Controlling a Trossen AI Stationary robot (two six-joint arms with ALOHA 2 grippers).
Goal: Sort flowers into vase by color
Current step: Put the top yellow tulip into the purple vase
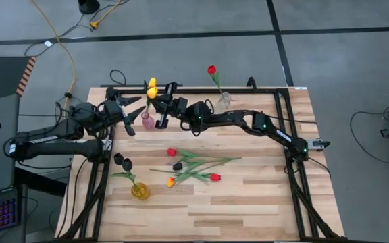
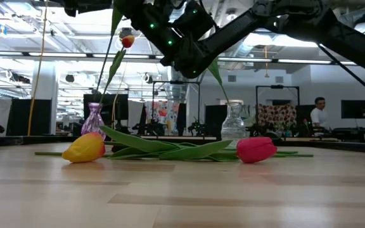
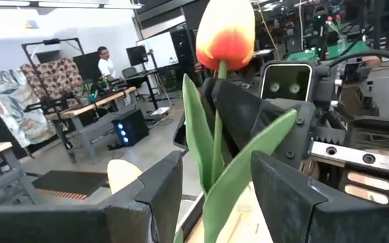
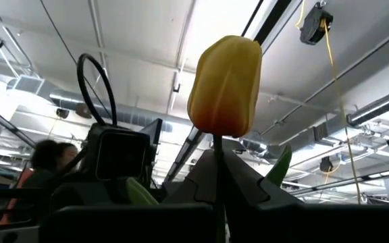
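**Yellow tulip held upright over the pink vase at the far edge**

Wooden tabletop point(image 1: 248, 196) is seen from above with both arms meeting near its far-left corner. The right gripper point(image 1: 162, 113) is closed on the stem of a yellow-orange tulip point(image 1: 152, 86); in the right wrist view the stem point(image 4: 217, 152) rises straight from between the shut fingers to the head. The stem's long axis is near vertical, and the pink vase point(image 1: 147, 121) stands just beside and below the grip, so the coming move is judged to turn on bringing the stem's lower end down in line with the vase's narrow mouth. The left gripper point(image 1: 132, 115) is on the vase's other side with its fingers point(image 3: 147, 196) apart on either side of the stem and leaves, nothing clamped. Both grippers are about equally near the vase. Farther out, a clear vase point(image 1: 223, 101) at the far edge holds a red tulip point(image 1: 211, 69), a yellow vase point(image 1: 139, 191) near the left edge holds dark tulips point(image 1: 123, 162), and loose tulips point(image 1: 194, 165) lie mid-table.
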